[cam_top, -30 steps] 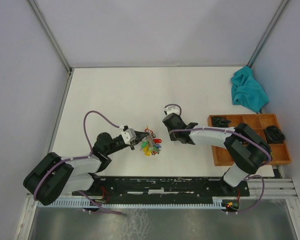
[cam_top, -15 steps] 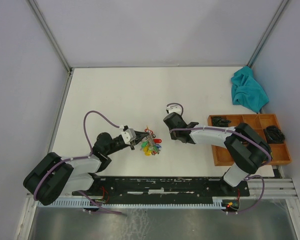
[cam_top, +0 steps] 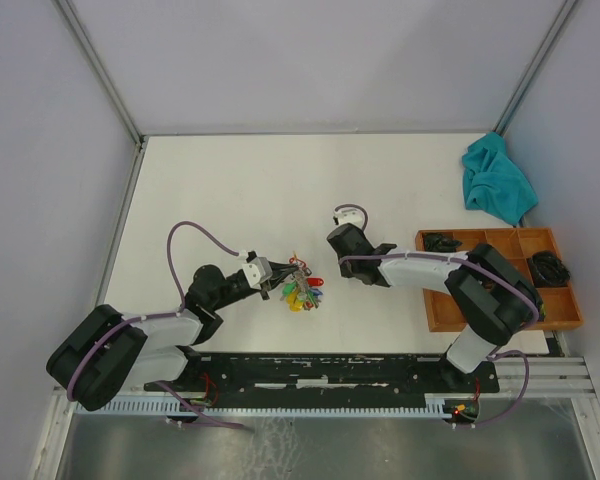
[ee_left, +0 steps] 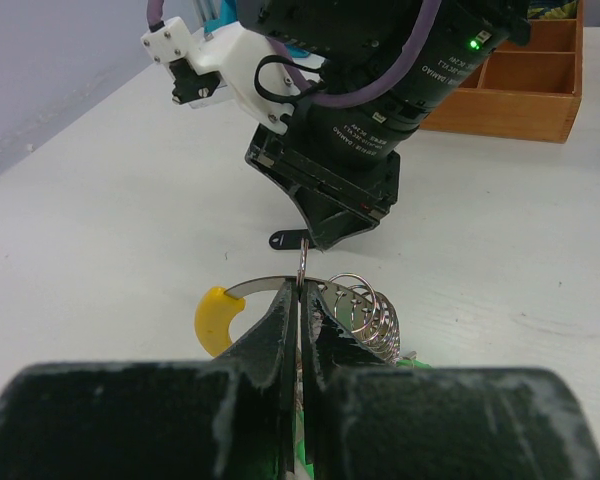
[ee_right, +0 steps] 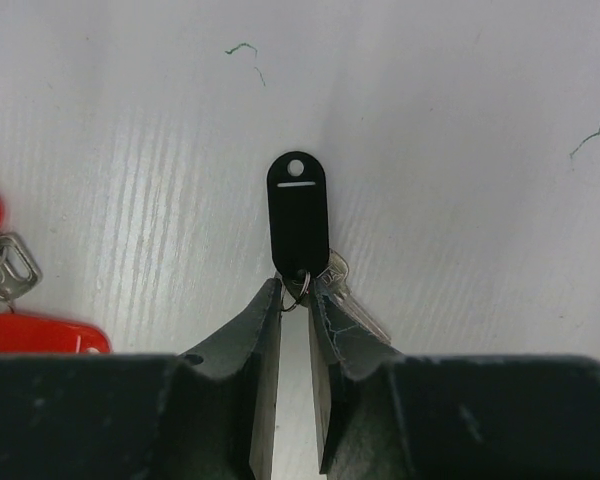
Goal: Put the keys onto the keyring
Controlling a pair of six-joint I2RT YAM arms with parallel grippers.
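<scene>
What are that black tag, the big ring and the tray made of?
The black tag looks like plastic: smooth, matte, moulded hole. The ring looks like metal: silvery, shiny, thin. The tray is probably wood: orange-brown matte boards.

Occlusions across wrist cams
Right gripper [ee_right: 294, 300] is covering part of the blade and small ring of the black key [ee_right: 298, 215]; red tags [ee_right: 40, 333] are running off the frame edge; left gripper [ee_left: 300, 320] is hiding the near arc of the keyring [ee_left: 252, 288]; overhead, keys are reading too small
</scene>
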